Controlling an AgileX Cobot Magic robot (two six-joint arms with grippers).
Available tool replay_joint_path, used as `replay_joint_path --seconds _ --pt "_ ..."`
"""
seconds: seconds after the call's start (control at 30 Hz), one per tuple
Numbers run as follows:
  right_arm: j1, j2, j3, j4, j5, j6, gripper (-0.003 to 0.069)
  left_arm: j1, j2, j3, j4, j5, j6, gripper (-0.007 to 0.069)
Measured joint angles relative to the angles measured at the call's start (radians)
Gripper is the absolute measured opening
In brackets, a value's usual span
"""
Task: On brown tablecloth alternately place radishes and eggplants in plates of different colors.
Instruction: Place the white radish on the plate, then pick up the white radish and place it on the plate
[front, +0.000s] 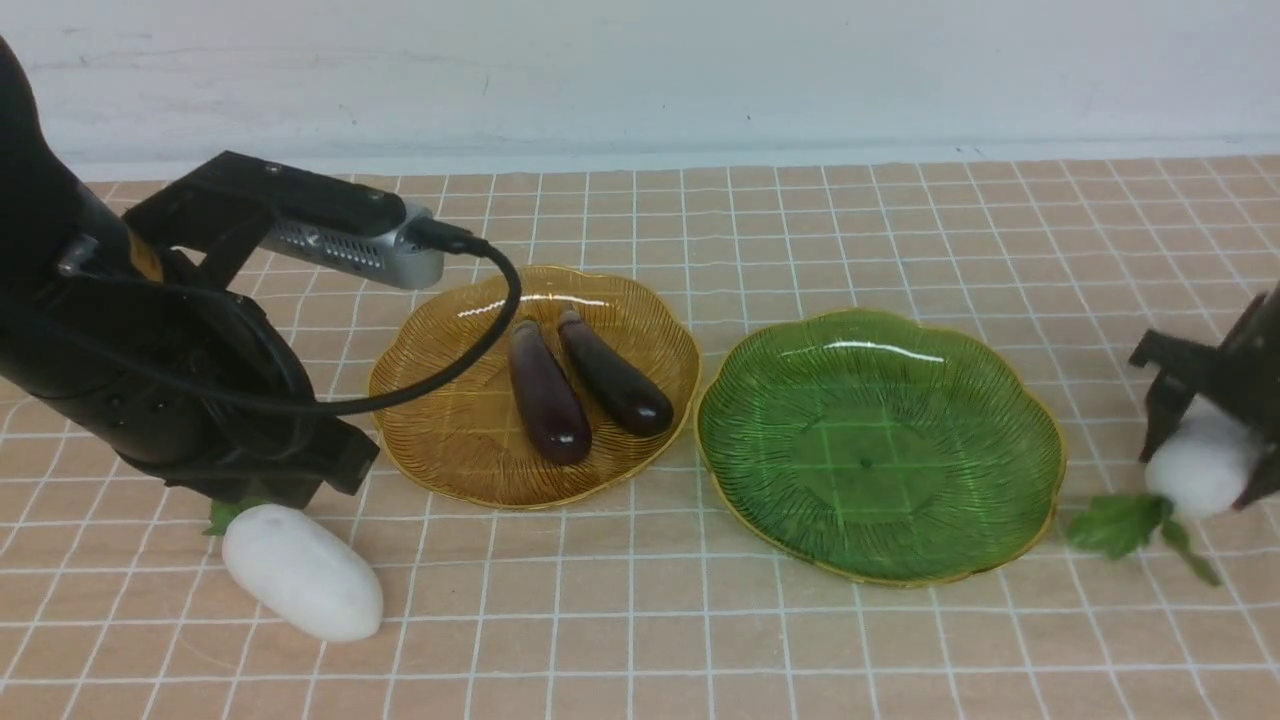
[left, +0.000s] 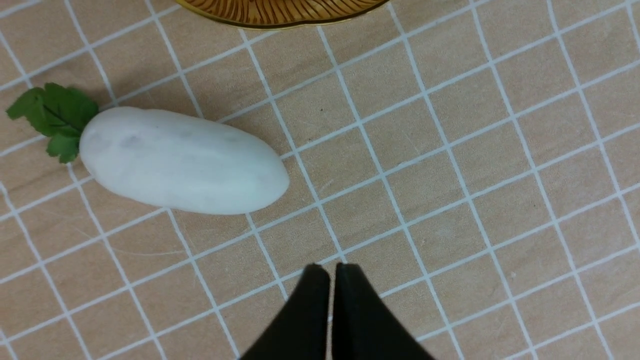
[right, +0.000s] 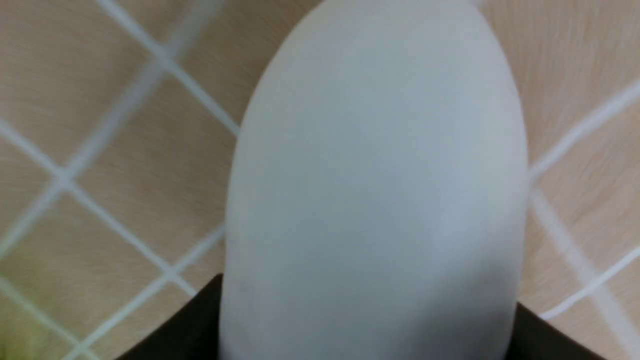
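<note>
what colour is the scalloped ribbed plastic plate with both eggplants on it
Translucent amber-yellow, the scalloped ribbed plastic plate; it shows best in the front view.

Background, front view: pale, bluish-white wall (front: 700, 70), spanning full width at top of frame; upper limit out of frame. Surface matte, slightly uneven, with scattered small specks. Faint scuff line (front: 190, 58) noted on the left part, running roughly level. Lighter band (front: 560, 163) along the foot of the wall, edge to edge. Small dark marks (front: 968, 151) on the right part, close to that band.
</note>
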Motion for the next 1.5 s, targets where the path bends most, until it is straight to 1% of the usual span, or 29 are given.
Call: replay_joint_path --seconds 0.03,0.07,0.1,0.13,0.17,0.2,0.27,0.33,0.43,0.57,0.67,0.73,0.77,0.83,0.9,0.97,1.1,1.2,1.27,1.37,1.43,1.5 --pt "0.000 0.000 -0.031 -0.019 0.023 -0.015 0.0485 0.000 0.000 0.000 0.000 0.000 0.002 -0.0003" --pt "0.000 0.000 -0.132 -0.077 0.085 -0.060 0.0487 0.000 0.000 0.000 0.000 0.000 0.003 -0.0003" --pt "0.000 0.000 -0.190 -0.102 0.104 -0.078 0.0487 0.000 0.000 0.000 0.000 0.001 0.004 -0.0003" --pt "0.001 -0.003 -0.261 -0.102 0.109 -0.093 0.0487 0.000 0.000 0.000 0.000 0.001 0.004 -0.0003" --pt "0.009 -0.014 -0.329 -0.071 0.110 -0.115 0.0487 0.000 0.000 0.000 0.001 0.001 0.004 -0.0003" --pt "0.026 -0.033 -0.377 -0.009 0.112 -0.143 0.0487 0.000 0.000 0.004 0.001 0.000 0.004 -0.0003" --pt "0.090 -0.055 -0.419 0.092 0.119 -0.212 0.0487 0.000 0.000 0.016 0.001 0.001 0.004 -0.0003" --pt "0.203 -0.058 -0.435 0.151 0.125 -0.313 0.0487 0.000 0.000 0.026 0.005 0.000 0.004 -0.0003" --pt "0.308 -0.017 -0.435 0.159 0.138 -0.369 0.0487 0.000 0.000 0.029 0.006 0.000 -0.011 -0.0003" --pt "0.382 0.089 -0.435 0.151 0.138 -0.379 0.0487 0.000 0.000 0.032 0.015 0.001 -0.052 -0.0003" --pt "0.407 0.126 -0.435 0.150 0.138 -0.371 0.0542 0.007 0.000 0.032 0.032 0.014 -0.096 -0.0003" --pt "0.413 0.122 -0.435 0.151 0.137 -0.375 0.0605 0.027 0.000 0.032 0.032 0.025 -0.108 -0.0003" --pt "0.415 0.109 -0.434 0.151 0.137 -0.390 0.0624 0.047 0.000 0.032 0.032 0.027 -0.113 -0.0003" --pt "0.415 0.064 -0.426 0.145 0.136 -0.413 0.0636 0.105 0.000 0.032 0.029 0.029 -0.125 0.0000" --pt "0.415 -0.007 -0.399 0.129 0.134 -0.428 0.0628 0.164 0.000 0.032 0.021 0.030 -0.133 0.0000" --pt "0.415 -0.144 -0.311 0.123 0.132 -0.438 0.0589 0.218 0.000 0.032 0.012 0.031 -0.160 0.0000" --pt "0.419 -0.466 -0.065 0.124 0.140 -0.452 0.0489 0.235 0.018 0.032 0.007 0.006 -0.238 0.0008" --pt "0.424 -0.630 0.068 0.124 0.144 -0.467 0.0433 0.235 0.077 0.032 0.006 -0.102 -0.260 0.0054" --pt "0.425 -0.763 0.171 0.124 0.149 -0.478 0.0392 0.238 0.125 0.032 0.008 -0.177 -0.275 0.0101" --pt "0.425 -0.982 0.298 0.119 0.152 -0.484 0.0344 0.259 0.220 0.032 -0.024 -0.239 -0.317 0.0231" --pt "0.425 -1.123 0.359 0.113 0.135 -0.486 0.0326 0.272 0.269 0.032 -0.046 -0.242 -0.330 0.0343" --pt "0.425 -1.261 0.402 0.103 0.092 -0.485 0.0319 0.280 0.322 0.032 -0.056 -0.240 -0.350 0.0437"
